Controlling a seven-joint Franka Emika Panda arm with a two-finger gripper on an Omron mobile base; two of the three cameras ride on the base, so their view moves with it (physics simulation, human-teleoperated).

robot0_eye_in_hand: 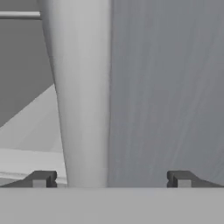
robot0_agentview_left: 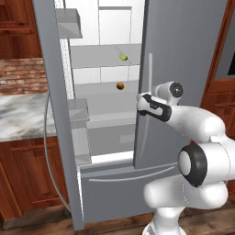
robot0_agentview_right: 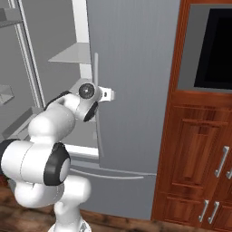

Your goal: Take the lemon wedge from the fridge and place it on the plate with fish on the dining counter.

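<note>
We see the fridge (robot0_agentview_left: 183, 69) with its left door swung open and its right door closed, the white interior and grey shelves showing between them. Beside it on the left runs a marble-topped cabinet (robot0_agentview_left: 18, 114) under a brick wall, and on the right stands a red-brown wood cabinet (robot0_agentview_right: 199, 158) with a dark panel above. The arm reaches toward the closed right door, and the gripper (robot0_eye_in_hand: 111, 179) sits close to that door's long silver handle (robot0_eye_in_hand: 83, 96), its jaws spread wide with the handle between the tips; from the hand view we think the handle lies within the gap, though contact is hard to judge. On an upper shelf lies the lemon wedge (robot0_agentview_left: 123, 57), well apart from the gripper. One shelf lower sits a small orange-brown ball (robot0_agentview_left: 120, 86).
</note>
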